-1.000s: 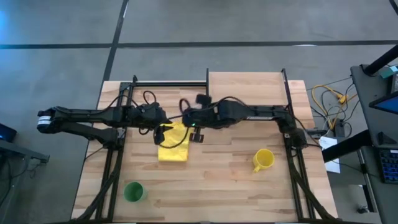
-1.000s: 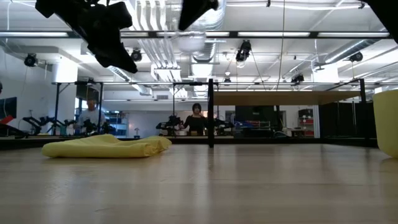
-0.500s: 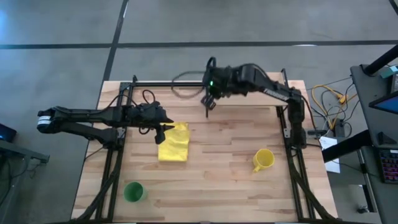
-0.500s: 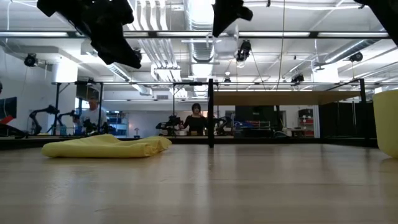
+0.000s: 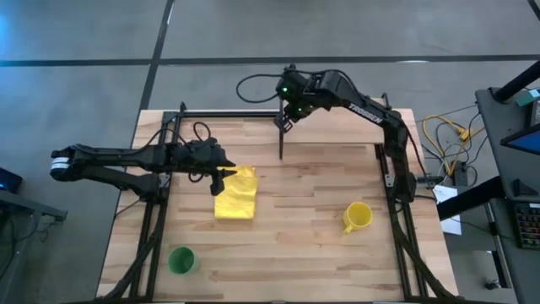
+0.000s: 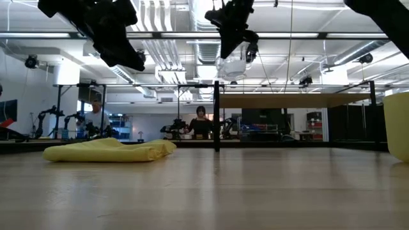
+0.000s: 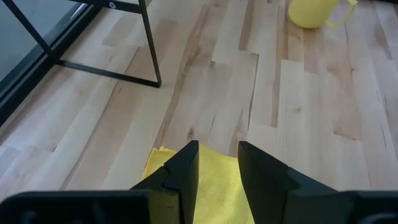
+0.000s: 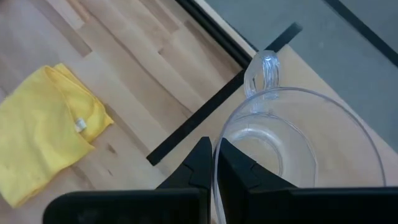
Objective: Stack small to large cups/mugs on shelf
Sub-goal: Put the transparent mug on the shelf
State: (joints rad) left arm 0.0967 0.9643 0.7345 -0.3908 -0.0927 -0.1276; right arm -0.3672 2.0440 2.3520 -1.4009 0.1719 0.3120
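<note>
My right gripper (image 5: 287,118) hovers high at the far side, by the left end of the light-wood shelf (image 5: 337,118), and is shut on the small clear cup (image 8: 292,130), which the low view shows under it as a clear cup (image 6: 233,64). My left gripper (image 5: 221,175) is open in the air above the flat yellow cloth's (image 5: 236,194) far left corner and touches nothing. The yellow mug (image 5: 358,217) stands on the tabletop toward the right. The green cup (image 5: 180,260) stands near the near left corner. My right gripper pinches the clear cup's rim (image 8: 216,155) about a quarter turn round from its handle (image 8: 261,68), one finger inside the wall and one outside. The fingers come from above. The cup hangs below them, lifted clear of table and shelf, mouth upward.
The shelf's thin black posts (image 6: 216,115) and frame bars (image 5: 228,112) run along the table's far side. The yellow cloth (image 6: 108,151) lies flat left of the middle. Bare tabletop (image 5: 304,245) lies between the cloth and the mug. People and equipment stand in the room beyond.
My right gripper has swung from above the cloth near the table's middle up and toward the far edge, carrying the clear cup to the shelf's left end. My left arm has kept still.
</note>
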